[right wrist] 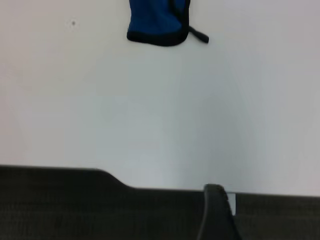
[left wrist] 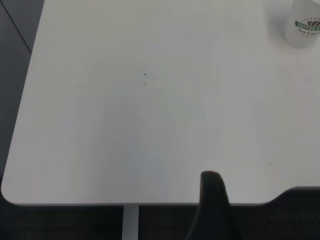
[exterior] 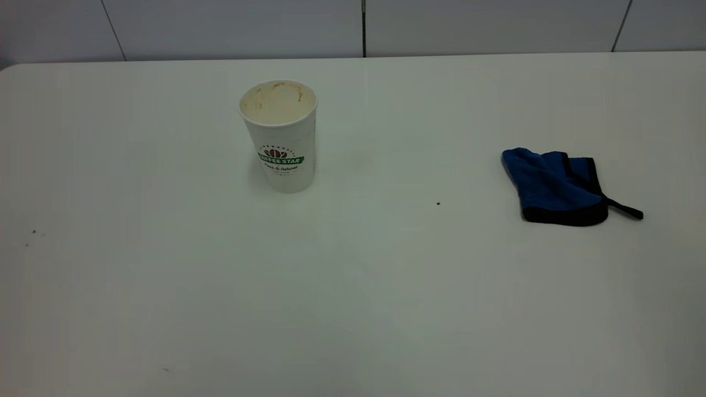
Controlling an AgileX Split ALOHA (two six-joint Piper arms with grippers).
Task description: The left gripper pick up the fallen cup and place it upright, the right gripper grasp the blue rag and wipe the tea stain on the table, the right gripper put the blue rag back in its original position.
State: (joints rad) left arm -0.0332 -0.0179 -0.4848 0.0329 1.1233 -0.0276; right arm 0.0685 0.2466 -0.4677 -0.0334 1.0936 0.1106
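The cup (exterior: 280, 135) stands upright on the table (exterior: 353, 298), left of centre, with its stained inside showing; its lower part also shows in the left wrist view (left wrist: 304, 25). The blue rag (exterior: 554, 186) lies folded at the right, its black strap trailing right; it also shows in the right wrist view (right wrist: 159, 21). No brown tea stain shows on the table; only a tiny black speck (exterior: 438, 203) lies between cup and rag. The left gripper (left wrist: 212, 210) and the right gripper (right wrist: 216, 212) are pulled back at the table's near edge, far from both objects, and neither shows in the exterior view.
The table's rounded corner (left wrist: 10, 192) and near edge (right wrist: 165, 189) show in the wrist views, with dark floor beyond. A few small dark specks (exterior: 33, 232) lie at the table's left side. A white panelled wall runs behind the table.
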